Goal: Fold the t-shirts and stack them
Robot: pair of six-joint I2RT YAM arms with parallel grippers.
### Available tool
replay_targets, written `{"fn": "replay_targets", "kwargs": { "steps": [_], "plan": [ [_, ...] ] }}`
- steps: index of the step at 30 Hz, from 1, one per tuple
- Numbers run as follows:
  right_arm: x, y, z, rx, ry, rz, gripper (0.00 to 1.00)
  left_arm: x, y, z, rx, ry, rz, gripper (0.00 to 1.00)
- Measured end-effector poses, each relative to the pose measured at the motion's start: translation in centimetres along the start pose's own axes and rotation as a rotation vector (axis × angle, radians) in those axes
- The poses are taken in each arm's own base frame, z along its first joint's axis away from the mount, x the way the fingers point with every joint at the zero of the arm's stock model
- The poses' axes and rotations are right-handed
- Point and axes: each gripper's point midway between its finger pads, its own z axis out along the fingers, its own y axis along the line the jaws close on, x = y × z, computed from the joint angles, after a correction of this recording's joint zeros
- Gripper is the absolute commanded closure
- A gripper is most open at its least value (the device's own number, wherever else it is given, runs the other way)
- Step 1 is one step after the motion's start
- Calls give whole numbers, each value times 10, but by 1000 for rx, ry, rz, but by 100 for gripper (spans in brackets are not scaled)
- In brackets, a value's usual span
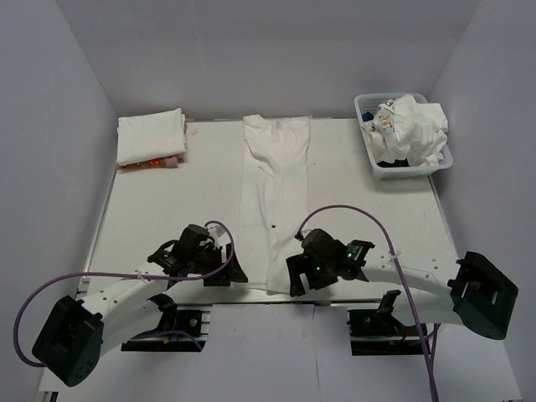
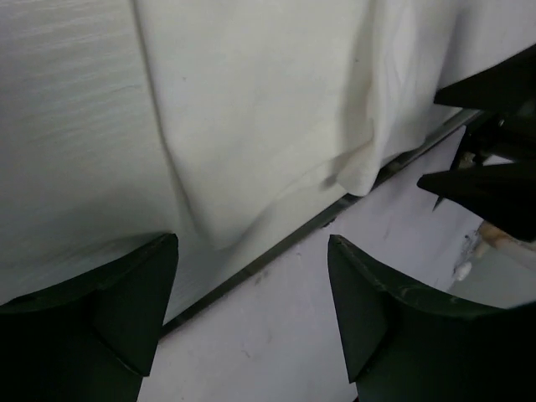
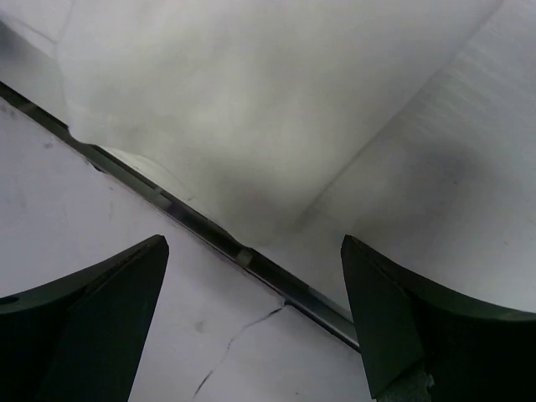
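White t-shirt [image 1: 275, 201] folded into one long narrow strip, flat at the middle of the counter [image 1: 167, 209]; long axis from near to far, collar toward the far wall, hem at the near edge. One laid out, one folded white pile [image 1: 151, 136] at far left, one basket [image 1: 404, 172] at far right heaped with crumpled white shirts [image 1: 414, 126], count unclear. Spread wide with nothing between them, left fingers [image 2: 126, 310] and right fingers [image 3: 109, 310], flanking the hem corners low over the counter edge.
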Motion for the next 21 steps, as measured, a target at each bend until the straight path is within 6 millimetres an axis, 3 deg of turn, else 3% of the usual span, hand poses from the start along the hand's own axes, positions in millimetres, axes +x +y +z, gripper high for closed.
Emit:
{"fn": "replay_targets", "kwargs": {
  "steps": [2,5,9,10,14,18,19,21],
  "plan": [
    [1,4,1,-27,4,13,13,3,-1,3,-1,12,-11,19],
    [1,11,4,-64,4,26,21,3,-1,6,-12,7,-14,29],
    [3,13,9,-85,5,41,56,4,4,12,-46,13,-28,58],
    [5,11,10,-81,11,47,61,5,6,14,-59,17,-29,61],
    [7,9,12,-79,11,62,75,4,8,19,-85,23,-25,67],
    [3,7,14,-63,-10,71,90,-3,11,22,-120,14,-3,96],
    [2,6,14,-55,-18,71,100,-4,11,23,-120,9,4,100],
    [-1,3,14,-38,-32,71,100,-7,10,23,-120,-4,20,100]
  ]
}}
